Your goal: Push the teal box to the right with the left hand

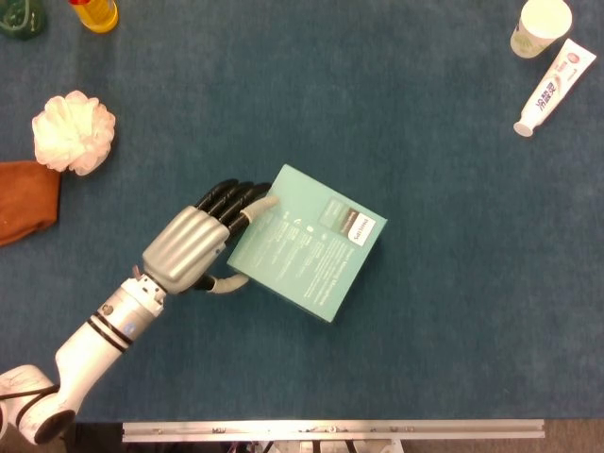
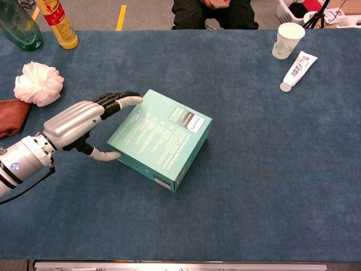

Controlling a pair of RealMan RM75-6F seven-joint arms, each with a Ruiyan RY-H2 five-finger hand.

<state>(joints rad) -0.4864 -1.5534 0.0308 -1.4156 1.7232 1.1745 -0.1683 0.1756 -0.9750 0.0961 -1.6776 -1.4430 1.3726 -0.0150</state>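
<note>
On the blue felt tabletop [image 1: 444, 311], the flat teal cardboard box [image 1: 307, 242] is touched along its left edge by the left hand [image 1: 193, 247], fingers extended, nothing gripped; the box lies directly right.

box [image 1: 307, 243]: teal, with small white print and a dark label patch with a white strip near one corner
left hand [image 1: 193, 247]: silver-grey shell on the back
fingers [image 1: 231, 196]: black, one with a pale beige tip
arm [image 1: 90, 344]: white with thin dark rings
surface [image 1: 425, 283]: dark blue, felt-like
sponge ball [image 1: 73, 132]: white, ruffled
cloth [image 1: 24, 200]: rust orange
cup [image 1: 542, 26]: white with green marks
tube [image 1: 555, 87]: white with blue lettering
bottle [image 2: 57, 23]: yellow with a red label
second bottle [image 2: 18, 27]: clear green
</note>
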